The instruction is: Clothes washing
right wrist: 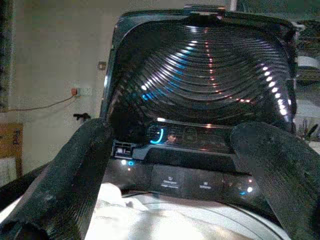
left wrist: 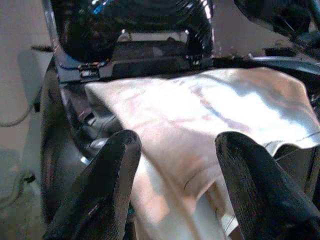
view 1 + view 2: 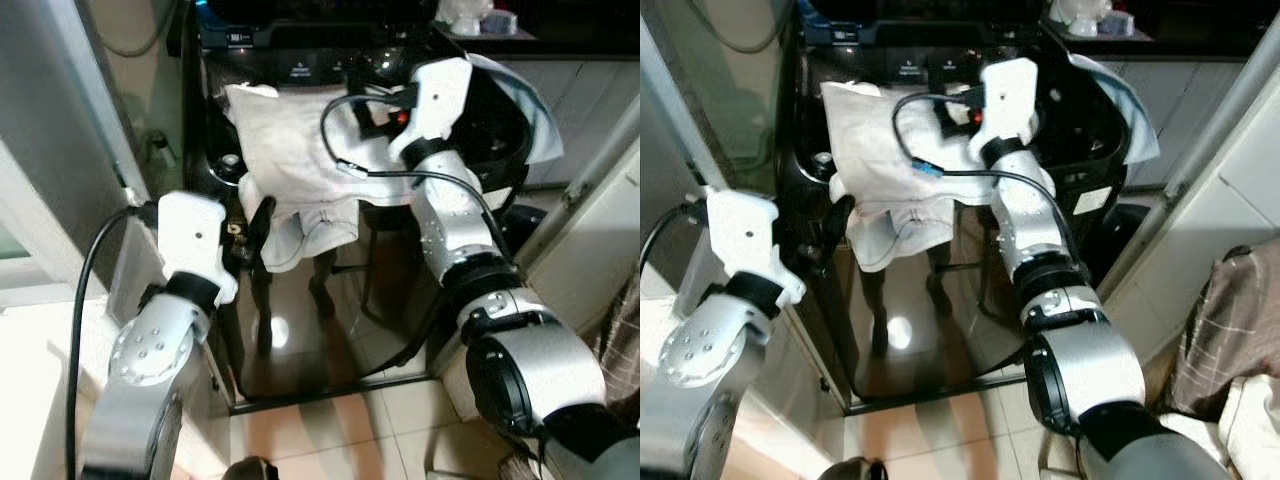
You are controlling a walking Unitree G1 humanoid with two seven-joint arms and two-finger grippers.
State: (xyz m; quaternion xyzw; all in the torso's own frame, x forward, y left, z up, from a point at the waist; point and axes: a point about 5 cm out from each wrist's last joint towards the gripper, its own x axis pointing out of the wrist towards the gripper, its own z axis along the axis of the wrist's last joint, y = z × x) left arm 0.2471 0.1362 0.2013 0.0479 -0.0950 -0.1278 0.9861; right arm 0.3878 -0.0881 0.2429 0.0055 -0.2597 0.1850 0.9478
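Left eye view: crumpled white garment (image 3: 290,160) over washer (image 3: 215,150).

The washing machine (image 3: 300,330) had a glossy black front that mirrored the floor. A soft, matt white cloth (image 3: 290,160) lay rumpled over its top. Its raised lid (image 1: 200,65) looked shiny, ribbed plastic.
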